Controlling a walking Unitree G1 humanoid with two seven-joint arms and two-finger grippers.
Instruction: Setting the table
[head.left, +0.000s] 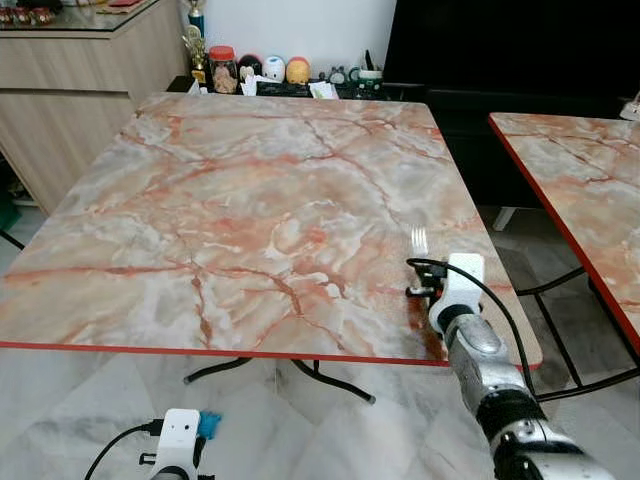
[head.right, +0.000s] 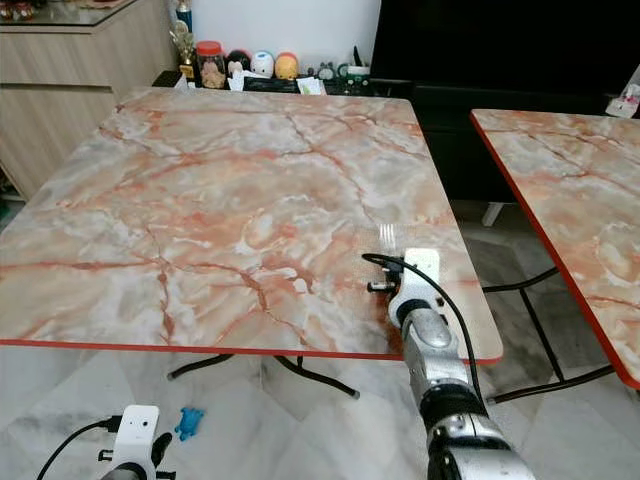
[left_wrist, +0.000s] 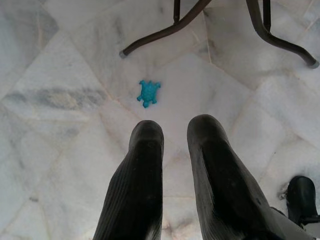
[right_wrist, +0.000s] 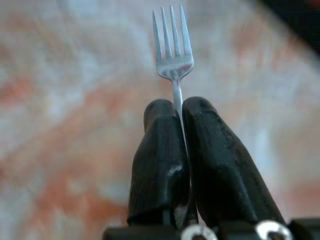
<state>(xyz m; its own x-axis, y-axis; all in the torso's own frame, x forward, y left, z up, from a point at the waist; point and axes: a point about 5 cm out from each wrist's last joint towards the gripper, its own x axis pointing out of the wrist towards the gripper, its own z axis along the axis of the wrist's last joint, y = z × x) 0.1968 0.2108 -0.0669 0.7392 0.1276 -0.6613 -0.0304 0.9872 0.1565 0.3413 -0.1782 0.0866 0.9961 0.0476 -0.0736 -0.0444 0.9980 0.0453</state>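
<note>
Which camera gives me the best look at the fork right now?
The right wrist view: the fork fills the frame centre, tines sharp, handle pinched between the right gripper fingers. Both eye views show just its small tines above the wrist, over the marble table.

Bright, even daylight; soft glare on the marble table; right wrist background blurs behind the sharp fork.

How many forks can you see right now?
1. A fork is clamped by its handle in the right gripper, tines out, over the near right part of the marble table.
</note>
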